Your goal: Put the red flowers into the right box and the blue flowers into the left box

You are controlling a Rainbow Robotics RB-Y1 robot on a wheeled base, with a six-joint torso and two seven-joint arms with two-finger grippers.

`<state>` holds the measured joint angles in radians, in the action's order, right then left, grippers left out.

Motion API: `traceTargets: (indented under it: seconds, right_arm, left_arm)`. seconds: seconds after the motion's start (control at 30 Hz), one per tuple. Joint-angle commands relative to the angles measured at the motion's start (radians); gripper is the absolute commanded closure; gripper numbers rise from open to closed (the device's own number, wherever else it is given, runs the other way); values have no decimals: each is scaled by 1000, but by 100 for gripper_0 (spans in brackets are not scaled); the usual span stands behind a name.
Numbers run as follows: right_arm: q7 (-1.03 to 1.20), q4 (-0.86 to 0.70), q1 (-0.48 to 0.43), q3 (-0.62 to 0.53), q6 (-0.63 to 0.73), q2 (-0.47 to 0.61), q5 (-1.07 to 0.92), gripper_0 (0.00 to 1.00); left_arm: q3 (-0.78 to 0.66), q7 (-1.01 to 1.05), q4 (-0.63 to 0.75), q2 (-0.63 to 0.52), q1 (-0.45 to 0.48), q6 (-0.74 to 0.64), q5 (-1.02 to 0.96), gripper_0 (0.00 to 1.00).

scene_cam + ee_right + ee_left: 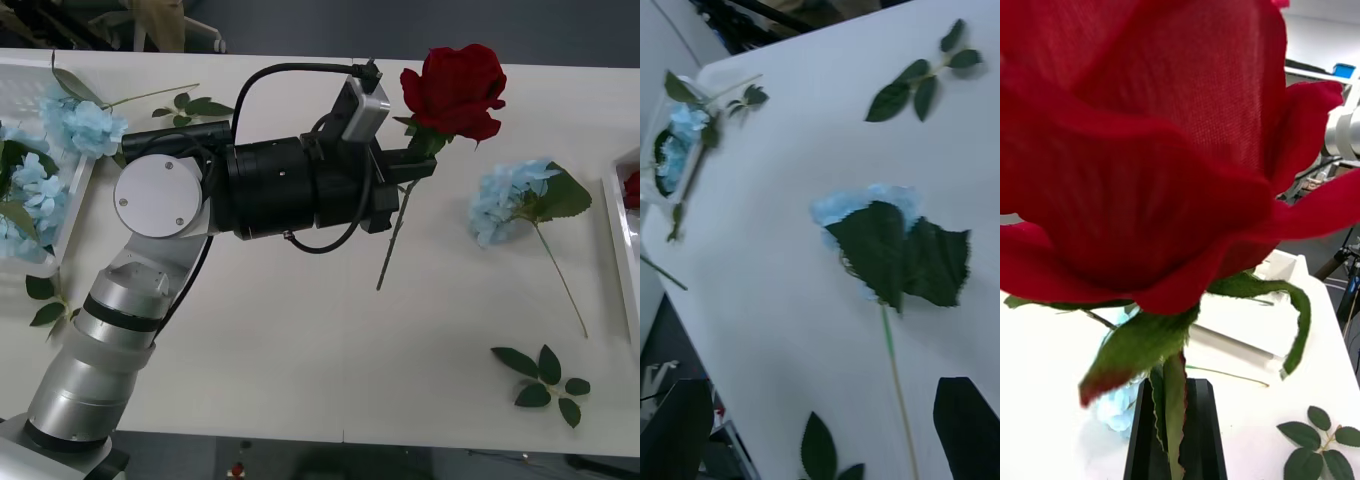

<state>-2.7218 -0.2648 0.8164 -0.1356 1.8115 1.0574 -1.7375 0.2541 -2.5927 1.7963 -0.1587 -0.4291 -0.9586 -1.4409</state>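
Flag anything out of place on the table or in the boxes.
One blue flower lies across the left box rim, half outside. Another blue flower lies unsorted on the table. Loose green leaf sprigs also lie on the table; the left gripper holds a red rose aloft.

Right box [622, 225] (edge-cropped), contents unclear

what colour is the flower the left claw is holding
Deep red artificial rose, in the left claw; front view shows it best.
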Motion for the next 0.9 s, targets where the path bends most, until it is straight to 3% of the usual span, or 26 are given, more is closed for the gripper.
traceTargets:
  seconds: [0.03,0.2,0.47,0.73,0.9]
  right_arm:
    - [17,-140,-98,-4,61,-50,-111,13]
    - [17,-379,-232,24,48,-114,-246,13]
    - [17,-789,-387,215,-161,-168,-445,13]
    - [17,-893,-404,406,-284,-191,-622,13]
    - [17,-913,-404,439,-301,-249,-660,13]
  left_arm:
    - [1,0,32,-7,-26,8,-13,100]
    - [1,0,32,-7,-26,8,-13,100]
    - [1,0,32,-7,-26,8,-13,100]
    - [1,0,32,-7,-26,8,-13,100]
    - [1,0,32,-7,-26,8,-13,100]
